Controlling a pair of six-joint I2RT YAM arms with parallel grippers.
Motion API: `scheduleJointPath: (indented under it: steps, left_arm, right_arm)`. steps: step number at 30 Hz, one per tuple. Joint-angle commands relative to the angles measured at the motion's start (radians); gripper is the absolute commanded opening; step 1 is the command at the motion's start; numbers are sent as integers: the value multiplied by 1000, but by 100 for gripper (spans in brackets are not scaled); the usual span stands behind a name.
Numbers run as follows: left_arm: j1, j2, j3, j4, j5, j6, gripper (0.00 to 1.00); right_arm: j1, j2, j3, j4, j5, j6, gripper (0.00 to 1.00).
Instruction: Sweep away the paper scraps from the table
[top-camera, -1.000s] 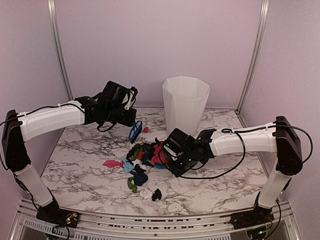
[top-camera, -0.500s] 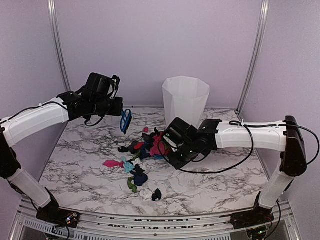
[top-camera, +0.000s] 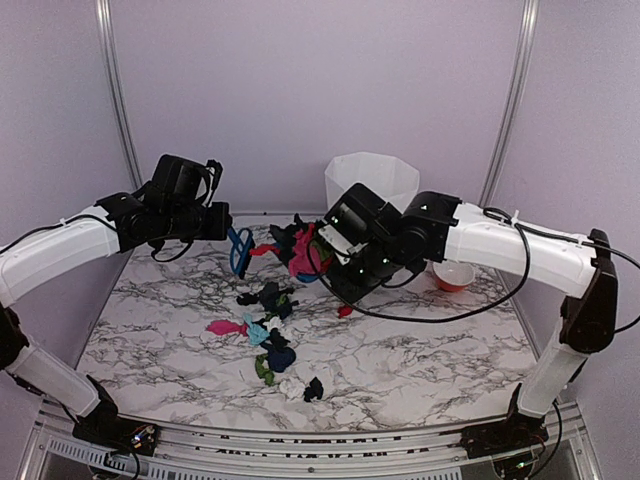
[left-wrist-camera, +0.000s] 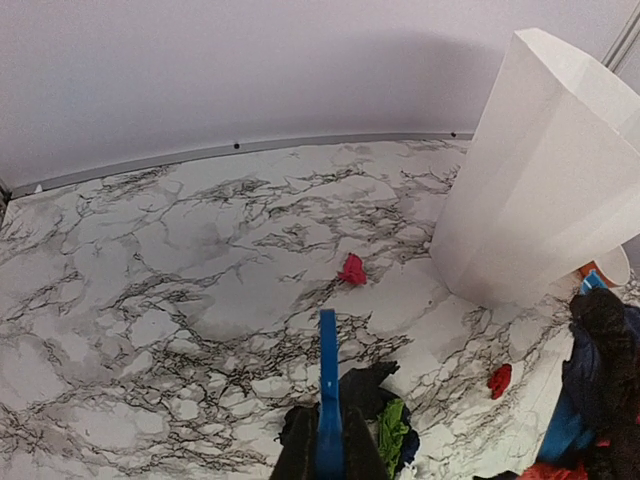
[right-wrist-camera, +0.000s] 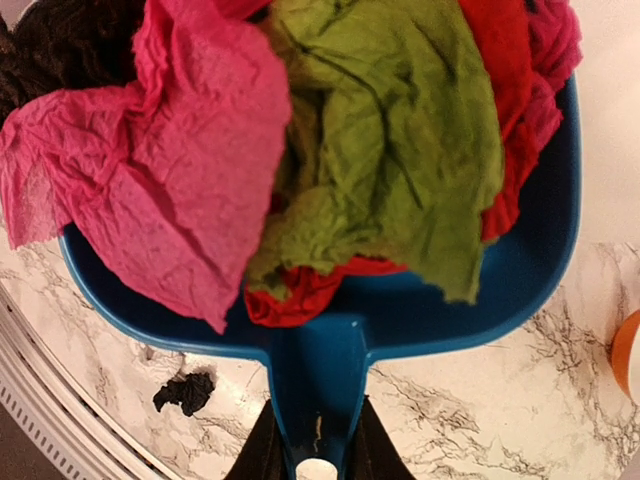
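My right gripper (top-camera: 328, 252) is shut on the handle of a blue dustpan (right-wrist-camera: 430, 300), held in the air above the table (top-camera: 430, 350) in front of the white bin. The pan is piled with pink, green, red and black paper scraps (right-wrist-camera: 380, 130). My left gripper (top-camera: 222, 230) is shut on a blue brush (left-wrist-camera: 328, 380), held above the back left of the table. More paper scraps (top-camera: 270, 300) lie in a loose trail toward the front: pink, light blue, green, dark blue, white and black ones.
A tall white bin (left-wrist-camera: 540, 180) stands at the back, partly hidden behind the right arm in the top view. A small orange bowl (top-camera: 455, 276) sits to its right. A lone red scrap (left-wrist-camera: 352, 268) lies near the bin's foot. Pinkish walls close in the table.
The right arm has lifted the loaded dustpan off the table and carried it back toward the bin, uncovering the orange bowl. The left arm has drawn the brush back and left.
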Motion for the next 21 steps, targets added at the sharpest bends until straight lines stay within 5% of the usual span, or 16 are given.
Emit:
scheduleJointPath:
  steps: [1, 21]
  left_arm:
    - [6, -46, -33, 1, 30, -14, 0]
    - [10, -58, -71, 34, 90, -11, 0]
  right_arm:
    - [-26, 18, 146, -122, -7, -32, 0]
    - [-245, 135, 647, -382, 30, -115, 0]
